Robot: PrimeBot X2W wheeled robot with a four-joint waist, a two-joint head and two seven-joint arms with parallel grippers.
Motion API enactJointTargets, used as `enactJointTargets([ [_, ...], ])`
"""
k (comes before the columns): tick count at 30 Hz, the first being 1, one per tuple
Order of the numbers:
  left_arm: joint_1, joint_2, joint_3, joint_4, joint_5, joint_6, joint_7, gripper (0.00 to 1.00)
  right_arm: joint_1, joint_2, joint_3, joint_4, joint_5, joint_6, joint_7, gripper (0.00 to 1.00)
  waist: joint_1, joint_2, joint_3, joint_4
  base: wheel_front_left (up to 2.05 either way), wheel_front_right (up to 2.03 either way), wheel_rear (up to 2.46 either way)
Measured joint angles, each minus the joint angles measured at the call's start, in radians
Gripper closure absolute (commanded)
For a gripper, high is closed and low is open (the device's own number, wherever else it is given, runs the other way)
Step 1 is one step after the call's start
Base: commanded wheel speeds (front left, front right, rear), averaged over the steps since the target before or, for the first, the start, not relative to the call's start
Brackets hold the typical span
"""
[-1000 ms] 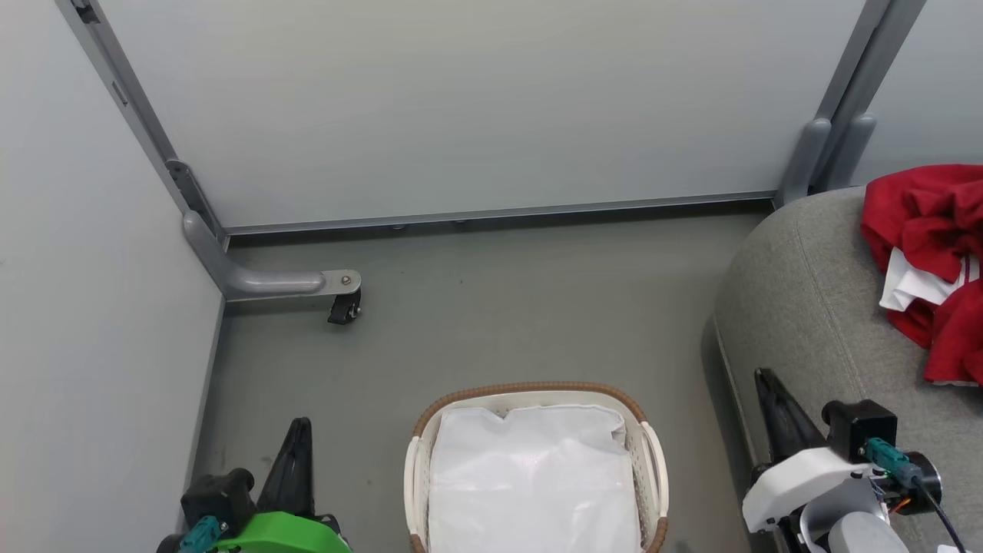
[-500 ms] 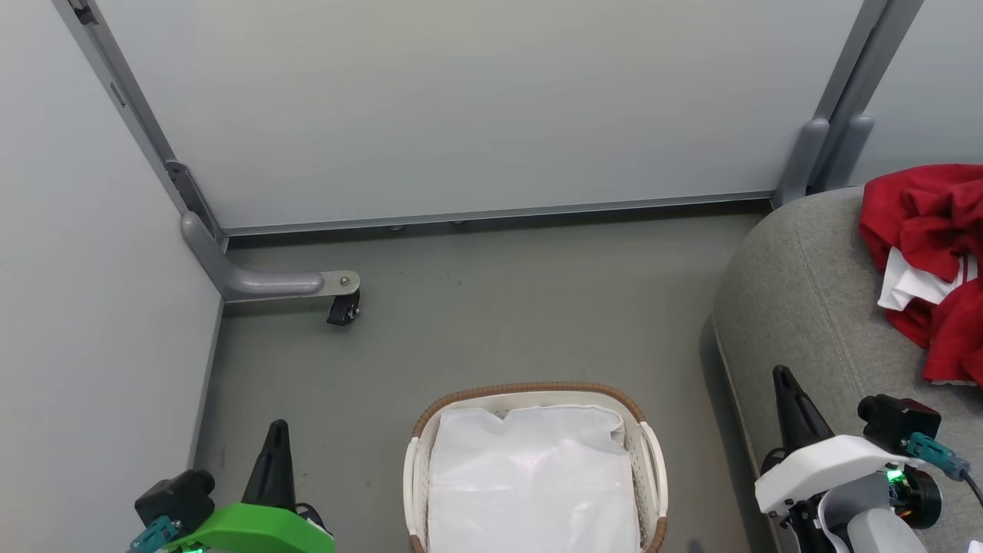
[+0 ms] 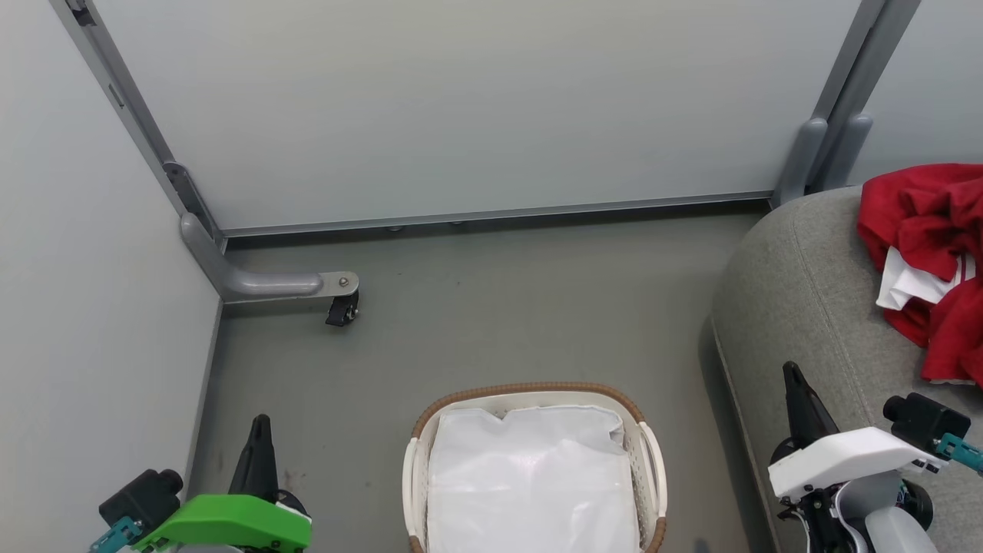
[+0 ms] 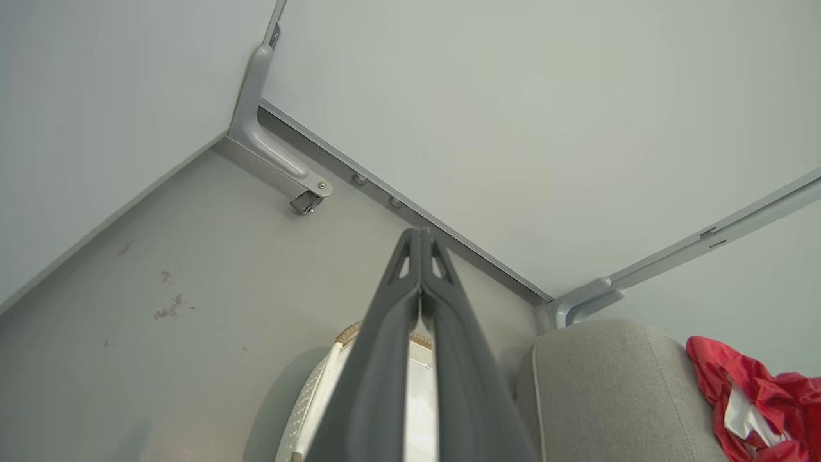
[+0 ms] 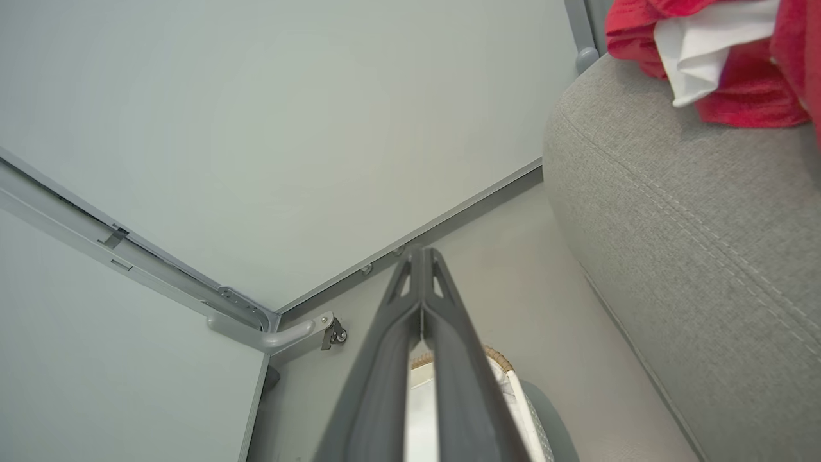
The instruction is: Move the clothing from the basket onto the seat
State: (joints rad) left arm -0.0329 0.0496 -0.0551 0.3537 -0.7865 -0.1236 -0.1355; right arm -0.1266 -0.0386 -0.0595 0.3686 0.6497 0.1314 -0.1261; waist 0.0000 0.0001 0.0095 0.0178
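Note:
The red clothing (image 3: 933,261) with a white panel lies bunched on the grey seat (image 3: 799,307) at the right, also seen as the clothing (image 4: 750,404) and the clothing (image 5: 712,58) in the wrist views. The white basket (image 3: 651,461) with a brown woven rim stands on the floor at bottom centre, holding only its white liner (image 3: 534,480). My left gripper (image 3: 261,421) is shut and empty, left of the basket. My right gripper (image 3: 789,370) is shut and empty, over the seat's front edge. The left gripper (image 4: 421,232) and right gripper (image 5: 421,251) show their fingers pressed together.
Pale partition walls close the space behind and at the left. A grey bracket with a black caster (image 3: 342,309) sticks out onto the floor at the left corner. Bare grey floor (image 3: 491,322) lies between the wall, basket and seat.
Both grippers have closed their fingers fully. The left one also shifted left. The clothing, basket and seat stay put.

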Motion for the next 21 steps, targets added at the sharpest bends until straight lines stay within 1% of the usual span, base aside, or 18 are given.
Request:
enactJointTargets([
  [21,-0.022,0.001,0.049,-0.032,-0.246,-0.001,0.072,1.0,0.005,-0.002,-0.016,-0.036,0.286,0.0,0.07,1.0,0.0,0.0,-0.001,-0.004,0.0,0.0,0.0],
])
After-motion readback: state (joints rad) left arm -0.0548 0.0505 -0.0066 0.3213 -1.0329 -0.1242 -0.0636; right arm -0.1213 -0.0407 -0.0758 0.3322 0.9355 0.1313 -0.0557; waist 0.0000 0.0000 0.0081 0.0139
